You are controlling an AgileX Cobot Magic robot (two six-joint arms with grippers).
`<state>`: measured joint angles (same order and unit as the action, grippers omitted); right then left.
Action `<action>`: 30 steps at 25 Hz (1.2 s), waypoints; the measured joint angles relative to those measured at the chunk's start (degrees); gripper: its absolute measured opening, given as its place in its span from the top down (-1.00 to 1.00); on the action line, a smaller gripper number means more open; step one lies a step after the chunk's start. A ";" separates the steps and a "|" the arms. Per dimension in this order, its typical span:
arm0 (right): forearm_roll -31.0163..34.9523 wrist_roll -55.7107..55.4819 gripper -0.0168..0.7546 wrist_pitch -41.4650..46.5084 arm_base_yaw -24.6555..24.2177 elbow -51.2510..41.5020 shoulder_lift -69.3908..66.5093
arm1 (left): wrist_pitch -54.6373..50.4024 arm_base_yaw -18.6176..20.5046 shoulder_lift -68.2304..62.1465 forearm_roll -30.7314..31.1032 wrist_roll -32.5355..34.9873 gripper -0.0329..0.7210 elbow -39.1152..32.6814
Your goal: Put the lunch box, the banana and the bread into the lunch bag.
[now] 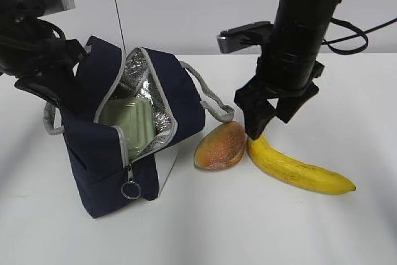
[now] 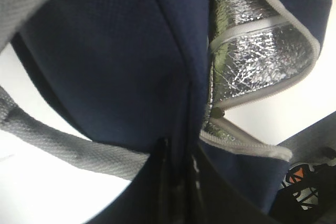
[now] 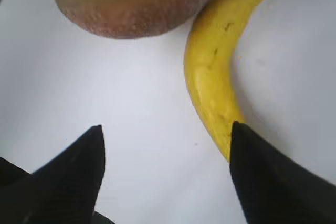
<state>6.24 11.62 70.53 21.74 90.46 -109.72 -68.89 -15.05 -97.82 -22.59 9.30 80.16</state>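
The navy lunch bag (image 1: 99,153) stands open at the left, its silver foil lining (image 1: 139,76) showing. The sage-green lunch box (image 1: 127,125) sits inside it. My left gripper (image 1: 56,88) is shut on the bag's far fabric edge; in the left wrist view its fingers (image 2: 176,182) pinch the navy cloth (image 2: 115,66). The bread (image 1: 220,147) lies on the table right of the bag, touching the banana (image 1: 301,169). My right gripper (image 1: 271,122) hangs open just above the banana's left end. In the right wrist view (image 3: 165,140) its right finger covers part of the banana (image 3: 212,77), and the bread (image 3: 131,3) is ahead.
A grey strap handle (image 1: 208,94) loops from the bag toward the bread, and another (image 2: 68,148) runs beside my left fingers. The ring pull (image 1: 131,189) hangs at the bag's front corner. The white table (image 1: 248,228) extends in front and to the right.
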 joint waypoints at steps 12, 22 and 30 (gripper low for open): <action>-0.86 8.02 -0.49 -6.36 -3.03 -11.80 0.37 | -0.11 0.00 0.00 0.54 0.00 0.87 0.00; -3.21 9.51 -0.49 -12.33 -3.03 -12.42 0.37 | -0.11 0.00 0.00 0.65 0.00 0.87 0.00; -3.33 10.04 -0.49 -13.16 -3.03 -12.42 -2.74 | -0.19 0.00 0.00 0.76 0.00 0.87 0.00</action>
<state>2.91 21.66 57.38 18.71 78.04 -112.46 -69.09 -15.05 -97.82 -21.83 9.30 80.16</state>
